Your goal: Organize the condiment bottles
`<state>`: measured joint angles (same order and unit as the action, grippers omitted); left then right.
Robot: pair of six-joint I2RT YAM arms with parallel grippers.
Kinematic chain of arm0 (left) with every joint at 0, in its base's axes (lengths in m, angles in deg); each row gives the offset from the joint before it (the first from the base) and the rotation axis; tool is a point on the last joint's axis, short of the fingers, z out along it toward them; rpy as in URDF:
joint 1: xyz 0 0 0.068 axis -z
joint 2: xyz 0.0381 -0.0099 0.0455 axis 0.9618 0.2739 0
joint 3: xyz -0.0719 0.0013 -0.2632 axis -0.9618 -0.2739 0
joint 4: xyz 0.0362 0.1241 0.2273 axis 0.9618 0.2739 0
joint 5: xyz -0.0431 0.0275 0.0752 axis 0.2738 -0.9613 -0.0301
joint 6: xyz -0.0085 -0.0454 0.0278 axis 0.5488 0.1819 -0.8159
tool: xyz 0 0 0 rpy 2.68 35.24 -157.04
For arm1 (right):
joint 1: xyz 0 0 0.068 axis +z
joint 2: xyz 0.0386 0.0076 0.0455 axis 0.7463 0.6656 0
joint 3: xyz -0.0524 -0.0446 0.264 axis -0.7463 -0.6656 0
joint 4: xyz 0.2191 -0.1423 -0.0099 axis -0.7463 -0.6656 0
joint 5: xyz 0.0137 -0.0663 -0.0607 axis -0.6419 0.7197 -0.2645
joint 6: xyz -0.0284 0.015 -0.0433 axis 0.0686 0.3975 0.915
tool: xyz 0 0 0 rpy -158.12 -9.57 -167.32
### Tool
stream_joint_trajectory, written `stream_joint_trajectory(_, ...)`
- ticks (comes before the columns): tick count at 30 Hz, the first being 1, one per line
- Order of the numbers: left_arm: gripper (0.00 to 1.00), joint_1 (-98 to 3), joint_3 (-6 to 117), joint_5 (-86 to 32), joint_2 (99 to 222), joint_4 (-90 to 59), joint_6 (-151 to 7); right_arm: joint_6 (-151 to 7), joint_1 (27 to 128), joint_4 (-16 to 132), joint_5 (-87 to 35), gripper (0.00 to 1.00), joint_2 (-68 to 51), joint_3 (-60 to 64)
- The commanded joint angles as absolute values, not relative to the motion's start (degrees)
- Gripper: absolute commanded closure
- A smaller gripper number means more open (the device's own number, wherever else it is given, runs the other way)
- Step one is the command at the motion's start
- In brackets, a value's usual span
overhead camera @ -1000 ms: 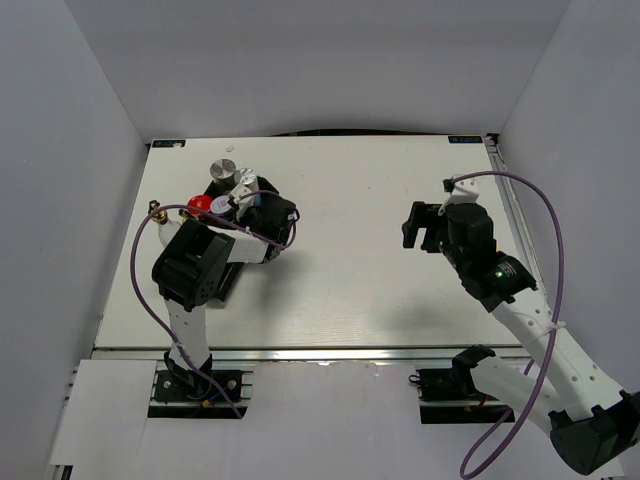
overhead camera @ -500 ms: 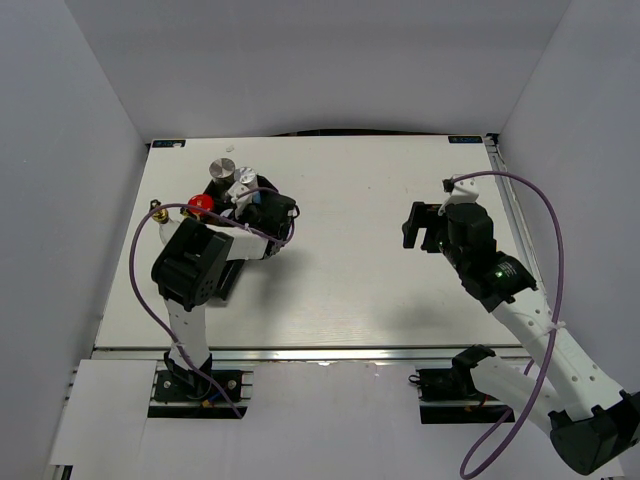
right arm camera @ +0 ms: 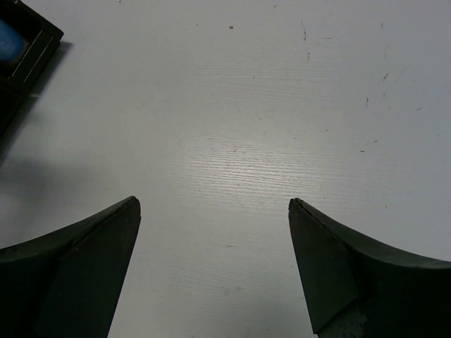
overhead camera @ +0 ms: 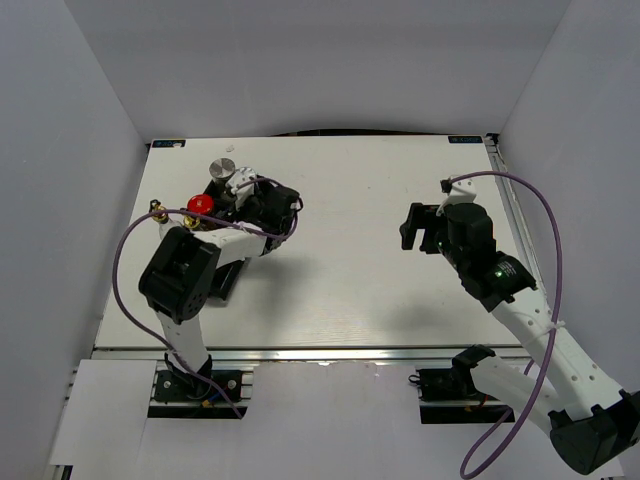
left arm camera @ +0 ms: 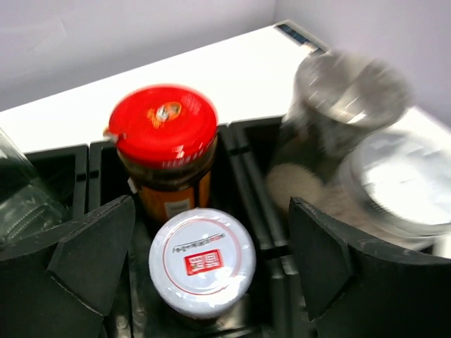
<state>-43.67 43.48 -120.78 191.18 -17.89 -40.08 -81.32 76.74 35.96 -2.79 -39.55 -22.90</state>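
Left gripper (left arm camera: 211,211) is held wide over the black divided plastic tray (left arm camera: 243,176), short white-lidded jar (left arm camera: 202,260) seated inside between its fingers, red-lidded dark jar (left arm camera: 165,127) just behind. Right gripper (right arm camera: 213,202) is spread wide above white counter (right arm camera: 282,105), well off the tray.

The left gripper (left arm camera: 211,211) has edged a little farther and up. The left arm (overhead camera: 180,272) has swung its elbow left and nearer, and its purple cable (overhead camera: 116,262) now bows further out to the left.
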Motion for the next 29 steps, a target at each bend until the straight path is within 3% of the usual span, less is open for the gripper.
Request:
stream_joint_trajectory(1,0.02,-42.6,47.1,-120.9,185.5,-14.1,-41.1,-80.4,76.4,36.4,-4.2,0.11,-39.4,-21.5)
stream_joint_trajectory(4,0.02,-42.4,49.0,-116.8,184.0,-12.7,-45.1,-80.4,76.4,35.9,-4.0,0.11,-39.5,-21.3)
stream_joint_trajectory(8,0.02,-41.9,50.6,-101.0,180.2,-12.5,-54.0,-81.4,76.5,36.2,-3.7,0.11,-39.9,-22.0)
stream_joint_trajectory(12,0.02,-39.6,49.2,-75.5,171.7,-15.1,-66.8,-82.4,76.4,36.9,-1.5,0.11,-39.5,-23.7)
stream_joint_trajectory(18,0.02,-38.9,38.5,-41.2,158.1,-15.9,-65.0,-85.2,76.4,40.5,0.8,0.11,-38.5,-27.4)
stream_joint_trajectory(21,0.02,-38.5,32.5,-35.6,151.2,-18.7,-64.3,-84.9,76.4,40.3,0.1,0.11,-37.7,-27.4)
stream_joint_trajectory(29,0.02,-38.1,29.0,-35.4,145.3,-15.5,-63.1,-83.2,76.5,43.8,-2.0,0.11,-40.9,-30.5)
